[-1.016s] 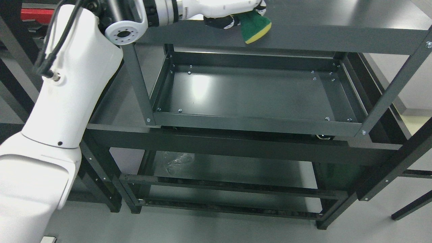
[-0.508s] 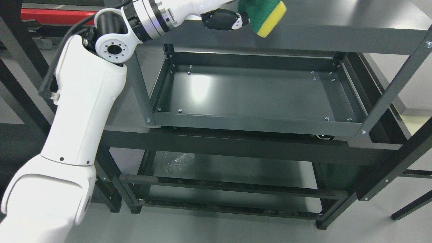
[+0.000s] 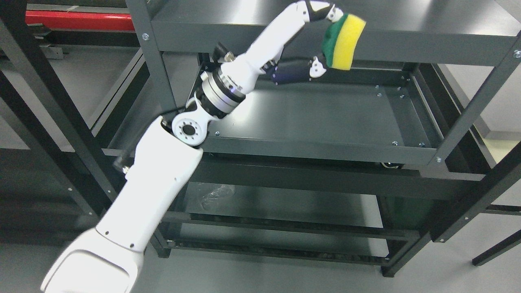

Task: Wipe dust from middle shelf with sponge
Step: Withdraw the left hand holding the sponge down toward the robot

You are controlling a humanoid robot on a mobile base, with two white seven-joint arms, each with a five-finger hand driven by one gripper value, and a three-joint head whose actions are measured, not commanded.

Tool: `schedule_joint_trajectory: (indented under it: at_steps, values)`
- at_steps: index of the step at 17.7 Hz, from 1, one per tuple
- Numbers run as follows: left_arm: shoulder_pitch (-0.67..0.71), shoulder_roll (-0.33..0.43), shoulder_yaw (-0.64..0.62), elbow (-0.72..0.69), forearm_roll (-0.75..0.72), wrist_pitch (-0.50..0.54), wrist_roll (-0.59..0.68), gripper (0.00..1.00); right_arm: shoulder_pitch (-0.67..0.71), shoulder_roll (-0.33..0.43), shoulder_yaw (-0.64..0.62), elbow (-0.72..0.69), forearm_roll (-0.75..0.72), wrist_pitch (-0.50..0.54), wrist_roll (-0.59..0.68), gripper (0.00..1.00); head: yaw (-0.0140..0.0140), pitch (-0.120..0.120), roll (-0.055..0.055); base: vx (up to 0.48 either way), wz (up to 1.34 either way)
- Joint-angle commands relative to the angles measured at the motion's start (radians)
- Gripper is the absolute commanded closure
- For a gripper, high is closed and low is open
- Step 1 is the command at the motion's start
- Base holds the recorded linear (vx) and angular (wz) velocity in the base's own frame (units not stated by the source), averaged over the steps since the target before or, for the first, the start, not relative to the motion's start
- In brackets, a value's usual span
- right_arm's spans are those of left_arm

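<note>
Left hand [image 3: 321, 40] is pinching the sponge [image 3: 343, 42] between upper fingers and thumb, hanging in front of the top shelf's front edge [image 3: 407, 49], above the middle shelf [image 3: 309, 112]. Risk: sponge is catching that edge going in, or slipping from the light pinch. Front right post [image 3: 476, 101] is crowding that corner.
</note>
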Motion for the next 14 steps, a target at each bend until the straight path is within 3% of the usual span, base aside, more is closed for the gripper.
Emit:
schedule_joint_trajectory:
  at_steps: [1,7,11,14]
  values:
    - [0.316,-0.027,-0.173,-0.022,0.120,0.047,0.080,0.96,0.000,-0.017,0.000,-0.017,0.000,0.072,-0.001,0.00,0.0000,0.000,0.000,0.000,0.00]
    - [0.506,-0.027,0.064,-0.184,0.132,0.246,0.191,0.96,0.000,-0.017,0.000,-0.017,0.000,0.072,-0.001,0.00,0.0000,0.000,0.000,0.000,0.00]
    - [0.525,-0.027,0.224,-0.307,0.132,0.361,0.251,0.95,0.000,-0.017,0.000,-0.017,0.000,0.072,-0.001,0.00,0.0000,0.000,0.000,0.000,0.00]
    - [0.526,-0.027,0.354,-0.397,0.132,0.508,0.262,0.95,0.000,-0.017,0.000,-0.017,0.000,0.072,-0.001,0.00,0.0000,0.000,0.000,0.000,0.00]
